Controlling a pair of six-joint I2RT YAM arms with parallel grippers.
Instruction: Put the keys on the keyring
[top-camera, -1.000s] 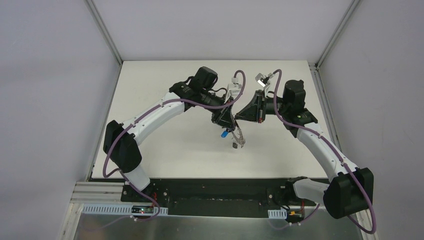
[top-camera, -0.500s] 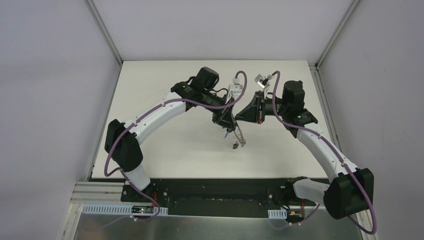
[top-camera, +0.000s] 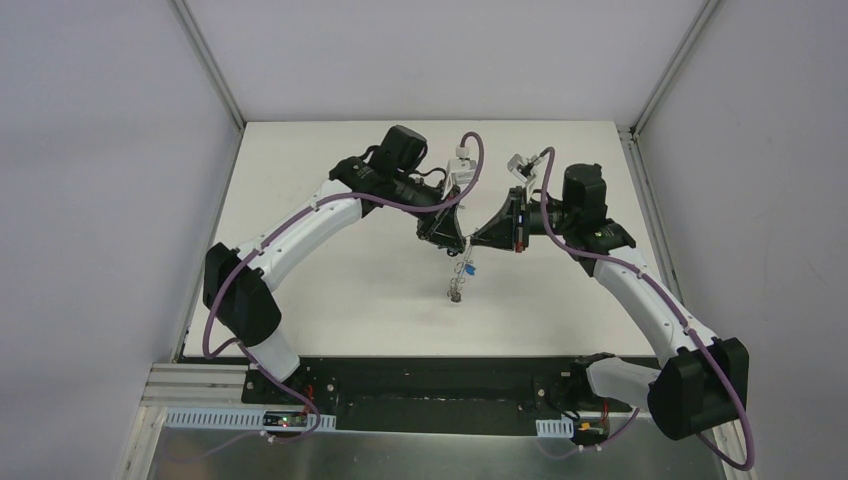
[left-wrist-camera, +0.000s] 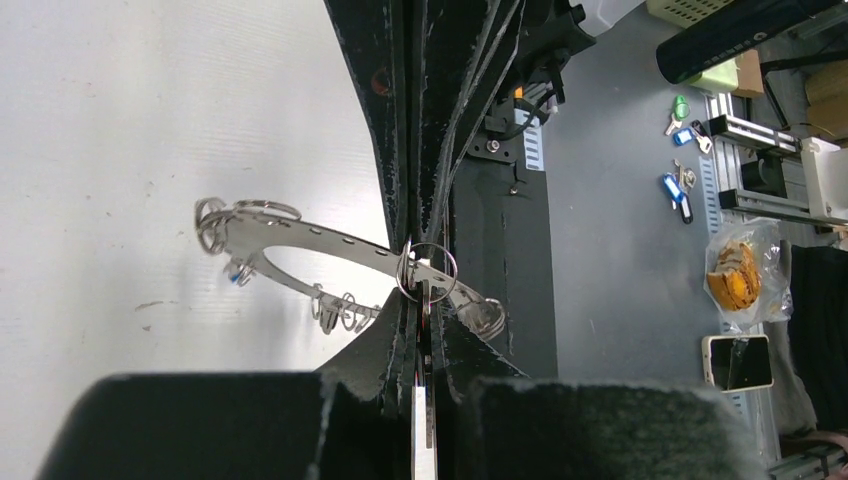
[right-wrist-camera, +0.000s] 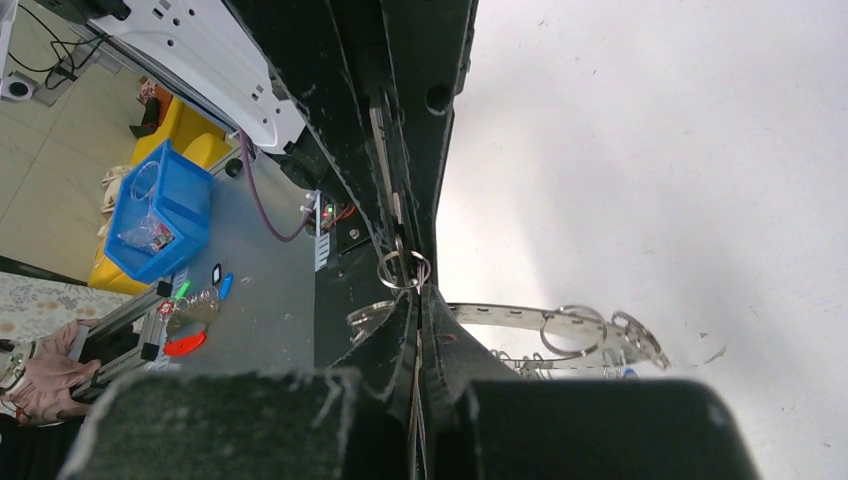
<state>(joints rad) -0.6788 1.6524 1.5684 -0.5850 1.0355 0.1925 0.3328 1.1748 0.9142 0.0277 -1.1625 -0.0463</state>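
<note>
The keyring (top-camera: 461, 274), a flat grey metal ring with wire loops, hangs in the air between both grippers above the white table (top-camera: 330, 290). My left gripper (top-camera: 455, 232) is shut on a key whose silver blade (left-wrist-camera: 422, 400) shows between its fingers, its head at a small wire loop (left-wrist-camera: 428, 272) on the keyring (left-wrist-camera: 300, 235). My right gripper (top-camera: 472, 236) faces it tip to tip and is shut on the keyring's rim (right-wrist-camera: 520, 318) beside that loop (right-wrist-camera: 403, 270). A blue key (top-camera: 469, 268) and a black key (top-camera: 455, 295) dangle from the ring. No yellow key shows.
Metal frame rails (top-camera: 210, 60) edge the table at the back and sides. Beyond the near edge are spare keys (left-wrist-camera: 680, 190), a snack bag (left-wrist-camera: 740, 275) and a phone (left-wrist-camera: 738, 362). A blue bin (right-wrist-camera: 155, 215) stands on the floor.
Both grippers barely moved, still tip to tip. The hanging keyring swung from lower right toward the left, and the blue key shows again.
</note>
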